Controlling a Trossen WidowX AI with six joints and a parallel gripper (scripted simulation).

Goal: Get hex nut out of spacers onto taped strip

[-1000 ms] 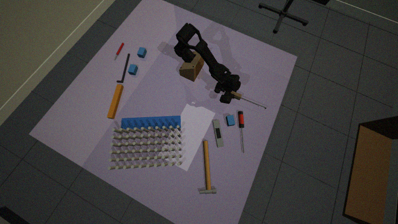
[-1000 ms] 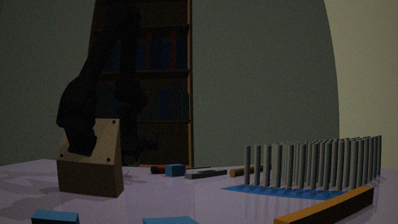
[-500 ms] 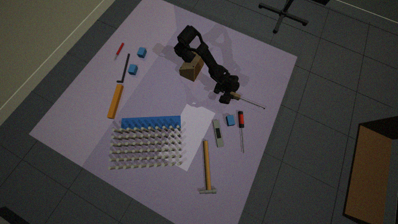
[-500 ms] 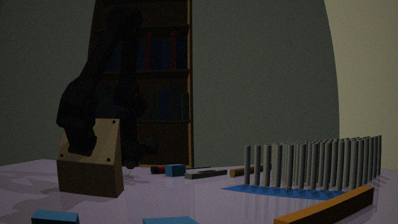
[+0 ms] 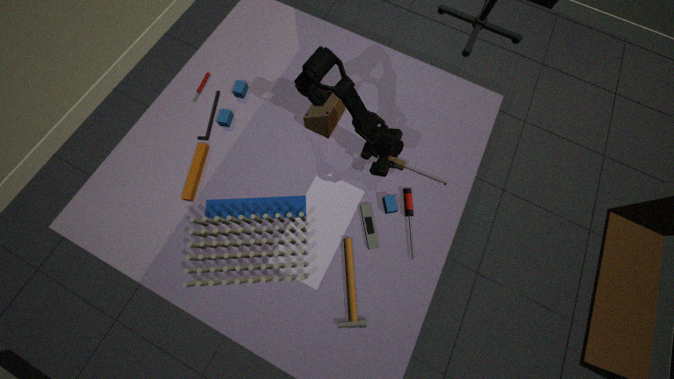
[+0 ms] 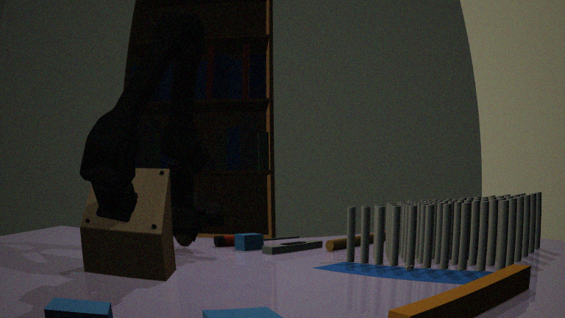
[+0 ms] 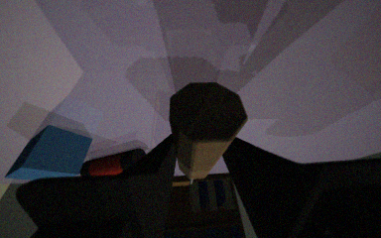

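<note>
My gripper [image 5: 389, 159] [image 7: 197, 137] is shut on the wooden handle [image 5: 398, 163] [image 7: 208, 111] of a hooked tool, low over the table beyond the right end of the spacer field. The tool's thin shaft [image 5: 425, 175] points right, away from the spacers, with a small bent tip. The metal spacers [image 5: 240, 216] [image 6: 351, 235] stand upright in rows. The blue taped strip [image 5: 297, 199] [image 6: 333, 268] lies along their front. A small grey piece [image 6: 410, 267], apparently the nut, shows by the foot of a front spacer at the strip; I cannot make it out in the top view.
Near the gripper lie a blue block [image 5: 390, 203] [image 7: 60, 151], a red-black screwdriver [image 5: 407, 201] [image 7: 106, 166] and a grey flat tool [image 5: 372, 240]. A hammer [image 5: 350, 275] lies right of the spacers. An orange bar [image 5: 195, 171] [image 6: 458, 294], black hex key [image 5: 212, 114] and small red tool [image 5: 201, 86] lie left.
</note>
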